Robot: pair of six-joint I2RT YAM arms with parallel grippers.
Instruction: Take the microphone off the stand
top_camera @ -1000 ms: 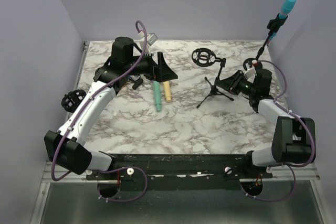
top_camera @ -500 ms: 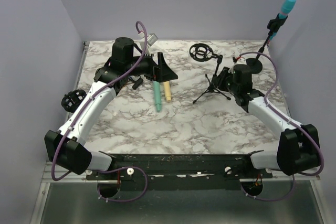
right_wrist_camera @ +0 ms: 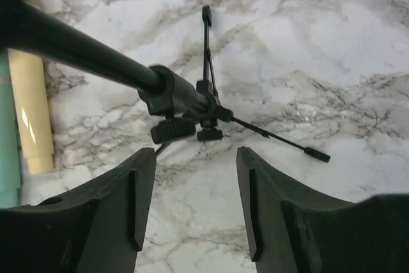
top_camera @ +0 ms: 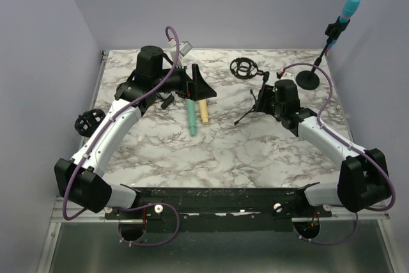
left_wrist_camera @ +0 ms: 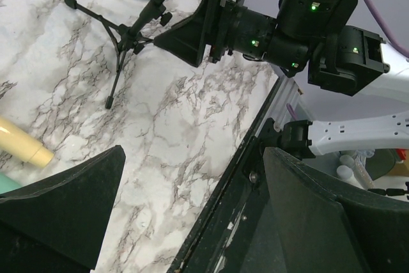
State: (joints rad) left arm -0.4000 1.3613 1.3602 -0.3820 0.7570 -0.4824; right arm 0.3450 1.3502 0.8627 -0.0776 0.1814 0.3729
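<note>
A cyan microphone (top_camera: 349, 6) sits clipped on a tall black stand with a round base (top_camera: 307, 79) at the back right. A small black tripod stand (top_camera: 254, 108) carries an empty ring mount (top_camera: 243, 67). My right gripper (top_camera: 262, 99) is open and empty, right beside the tripod. In the right wrist view the gripper (right_wrist_camera: 195, 164) sits just short of the tripod's tube and knobs (right_wrist_camera: 179, 103). My left gripper (top_camera: 203, 86) is open and empty, above a teal microphone (top_camera: 192, 118) and a cream microphone (top_camera: 203, 112) lying on the table. It (left_wrist_camera: 192, 222) also shows open in the left wrist view.
A second black ring mount (top_camera: 88, 121) sits off the table's left edge. The marble table (top_camera: 211, 151) has side walls to the left, back and right. The tripod's legs (right_wrist_camera: 281, 140) spread over the table in front of my right gripper.
My right wrist has swung left and turned, with the gripper staying at the tripod stand. The tripod has shifted slightly left. The left arm has not moved.
</note>
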